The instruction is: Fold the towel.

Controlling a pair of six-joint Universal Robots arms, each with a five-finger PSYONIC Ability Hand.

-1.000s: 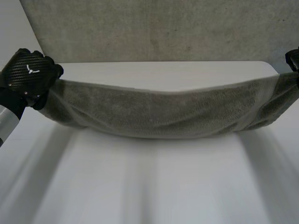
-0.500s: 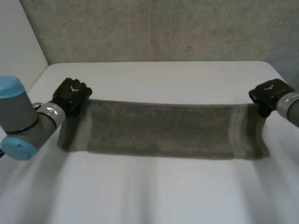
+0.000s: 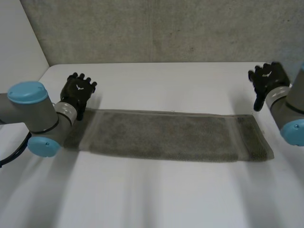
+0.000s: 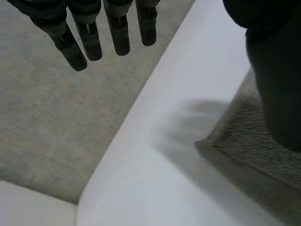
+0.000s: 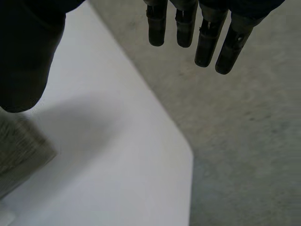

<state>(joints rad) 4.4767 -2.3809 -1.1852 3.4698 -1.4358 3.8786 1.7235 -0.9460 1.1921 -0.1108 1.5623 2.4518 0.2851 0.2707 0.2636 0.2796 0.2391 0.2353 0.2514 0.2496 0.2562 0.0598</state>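
Observation:
A grey-green towel [image 3: 171, 135] lies flat on the white table [image 3: 156, 194] as a long folded strip running left to right. My left hand [image 3: 79, 90] hovers just beyond the strip's far left corner, fingers [image 4: 89, 40] straight and spread, holding nothing. That towel corner [image 4: 244, 141] shows under its thumb in the left wrist view. My right hand [image 3: 267, 79] hangs above and behind the strip's far right corner, fingers [image 5: 207, 40] straight and empty. A towel corner [image 5: 19, 146] lies below its thumb.
The table's far edge [image 3: 161, 63] runs close behind both hands, with grey concrete floor [image 3: 156, 28] beyond. The table's rounded far corners [image 5: 186, 146] lie near each hand. Bare tabletop stretches in front of the towel.
Both hands lowered the stretched towel onto the table, let go of its ends and opened. They have lifted back toward the far edge, and the towel now lies flat.

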